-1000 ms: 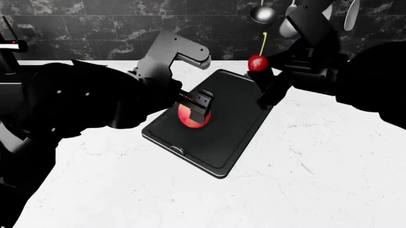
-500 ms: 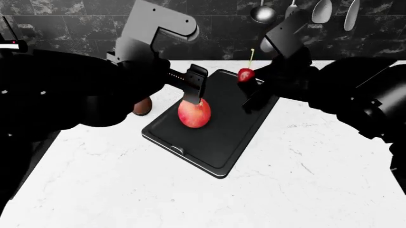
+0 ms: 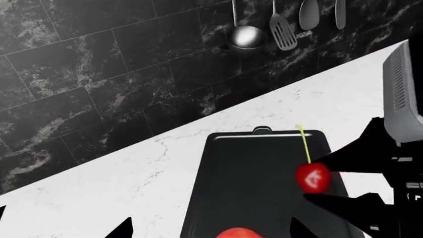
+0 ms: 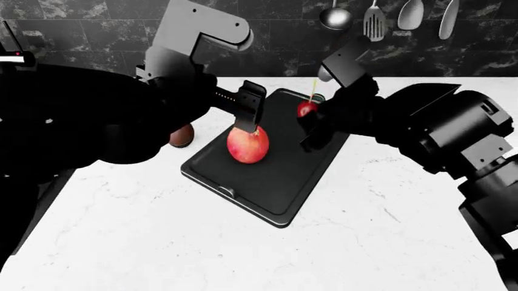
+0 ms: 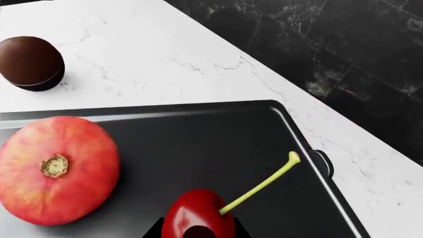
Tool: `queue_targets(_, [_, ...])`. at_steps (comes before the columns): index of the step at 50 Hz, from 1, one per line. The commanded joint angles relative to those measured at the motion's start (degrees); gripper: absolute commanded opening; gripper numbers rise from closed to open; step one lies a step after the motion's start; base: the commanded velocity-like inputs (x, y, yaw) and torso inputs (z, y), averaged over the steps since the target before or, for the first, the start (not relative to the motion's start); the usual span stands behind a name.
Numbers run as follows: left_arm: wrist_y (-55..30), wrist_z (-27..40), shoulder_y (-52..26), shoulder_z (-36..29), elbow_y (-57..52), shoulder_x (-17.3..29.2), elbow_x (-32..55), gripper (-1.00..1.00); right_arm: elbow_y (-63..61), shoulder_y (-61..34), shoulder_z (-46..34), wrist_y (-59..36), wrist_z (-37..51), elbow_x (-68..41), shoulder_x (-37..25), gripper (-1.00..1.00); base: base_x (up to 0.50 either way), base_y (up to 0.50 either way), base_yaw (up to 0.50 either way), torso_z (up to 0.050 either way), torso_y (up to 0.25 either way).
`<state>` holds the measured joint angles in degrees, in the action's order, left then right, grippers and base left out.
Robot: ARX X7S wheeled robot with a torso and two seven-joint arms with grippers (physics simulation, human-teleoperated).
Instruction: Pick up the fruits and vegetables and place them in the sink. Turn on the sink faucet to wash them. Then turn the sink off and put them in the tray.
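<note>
My right gripper (image 4: 309,121) grips the cherry (image 4: 307,108) above the tray (image 4: 279,182); my left gripper (image 4: 247,115) hangs open over the pomegranate (image 4: 247,144).

The tray (image 4: 267,176) is bare on its near half; the red fruit (image 4: 247,144) fills its left middle, under the left claw (image 4: 249,109). The right claw (image 4: 312,124) with the cherry (image 4: 307,109) blocks the far end, while the white counter (image 4: 372,230) lies open nearer.

- tray (image 4: 275,176) on counter (image 4: 162,242), wall behind
- pomegranate (image 4: 247,145) on tray, left part
- cherry (image 4: 307,108) above tray's far end, in right gripper (image 4: 310,124)
- teardrop piece (image 4: 181,136) on counter, left of tray
- left gripper (image 4: 251,112) just over pomegranate
</note>
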<state>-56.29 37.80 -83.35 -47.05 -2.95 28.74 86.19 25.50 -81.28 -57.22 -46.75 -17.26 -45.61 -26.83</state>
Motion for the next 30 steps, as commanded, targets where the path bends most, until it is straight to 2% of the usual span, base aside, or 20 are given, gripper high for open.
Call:
queue_targets(1, [0.36,-0.24,0.11,0.08,0.18,0.11,-0.02,1.0,6.34,-0.71,-1.77,1.79,-3.04,2.42,2.99,-1.0,0.0,0.0,0.0,0.0,0.0])
queue_targets(30, [0.8,-0.89,0.34,-0.41,0.52,0.33,-0.65,1.0,13.99,-0.71,-4.96,4.2,-8.34,4.83,7.23,-1.0,0.0,0.0,0.0,0.0,0.0])
